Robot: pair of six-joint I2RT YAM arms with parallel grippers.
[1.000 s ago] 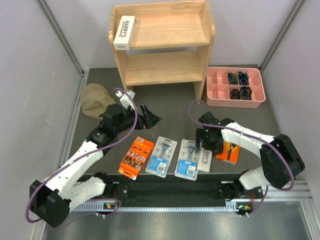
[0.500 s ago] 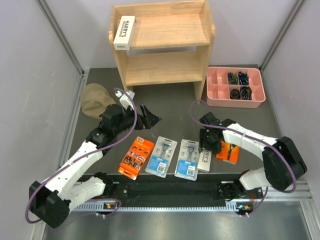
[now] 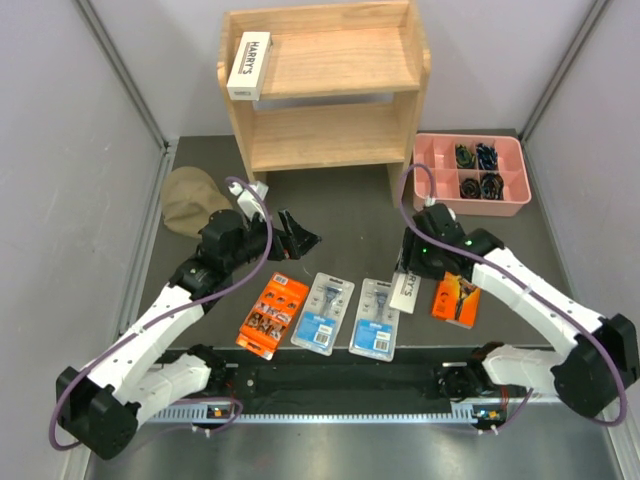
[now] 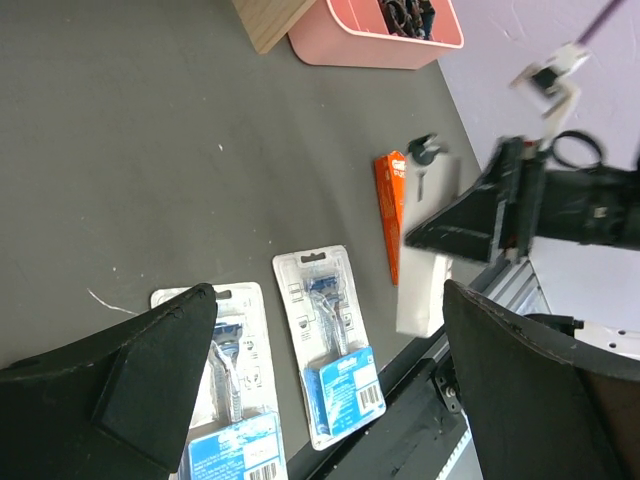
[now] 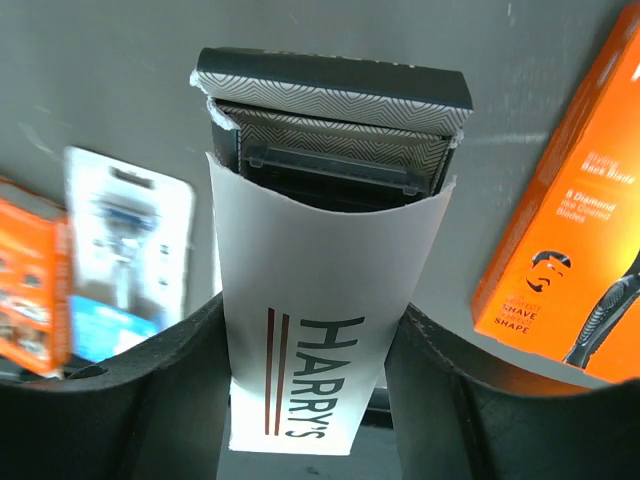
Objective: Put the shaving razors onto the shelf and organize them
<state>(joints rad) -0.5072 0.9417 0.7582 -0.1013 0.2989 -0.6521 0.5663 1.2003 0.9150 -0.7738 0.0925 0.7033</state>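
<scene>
The long white HARRY'S box [image 5: 320, 300] is hanging between the fingers of the right gripper [image 5: 315, 400], which is clamping it across its narrow width near the printed end. That grip is leaving the far end free to lead onto a tier. From above, this box [image 3: 407, 292] is sitting over the dark table [image 3: 350, 210], between a clear blister pack with a blue label [image 3: 374, 318] and an orange razor pack [image 3: 456, 300], seemingly raised rather than lying flat.

A second white HARRY'S box [image 3: 249, 64] is lying along the left edge of the top tier of the light-wood two-tier shelf [image 3: 340, 60], so the spot just beside it is looking like the sensible target. That tier is offering bare board to the right, but side panels and a raised back edge are bounding it, so the approach is probably having to come from the front.

Another blister pack [image 3: 323, 313] and another orange pack [image 3: 272, 315] are lying in the row near the arm bases. The left gripper [image 3: 298, 235] is hovering with its jaws spread wide and nothing between them, well apart from the shelf front and not blocking the right arm's path. A pink compartmented tray [image 3: 470, 207] is standing just beside the shelf's right panel, narrowing that flank.
</scene>
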